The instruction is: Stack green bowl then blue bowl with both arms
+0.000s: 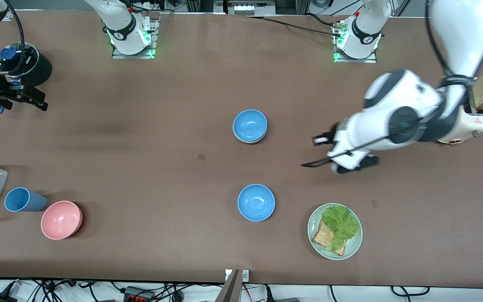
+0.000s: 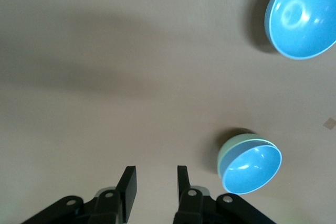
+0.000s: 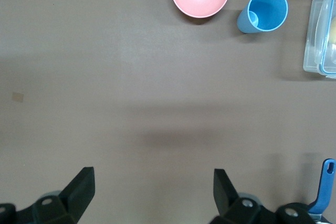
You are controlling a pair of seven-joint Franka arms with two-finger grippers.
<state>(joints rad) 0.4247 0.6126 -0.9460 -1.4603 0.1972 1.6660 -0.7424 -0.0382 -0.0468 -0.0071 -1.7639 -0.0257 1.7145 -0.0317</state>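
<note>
The risk I'm seeing is a knocked stack: the left gripper (image 1: 323, 152), fingers apart and empty, is hanging over bare table near the blue bowl (image 1: 250, 125), which is nesting in the green bowl (image 2: 227, 150) mid-table, only a sage rim showing. The right gripper (image 3: 152, 190), spread wide, is waiting near the right arm's end.

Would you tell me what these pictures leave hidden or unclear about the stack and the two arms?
- Green bowl: only a rim sliver shows under the nested blue bowl.
- Toaster: the left arm covers much of it in the front view.
- Right gripper: the front view's edge cuts off its arm.
- Left gripper: open, holding nothing.
</note>
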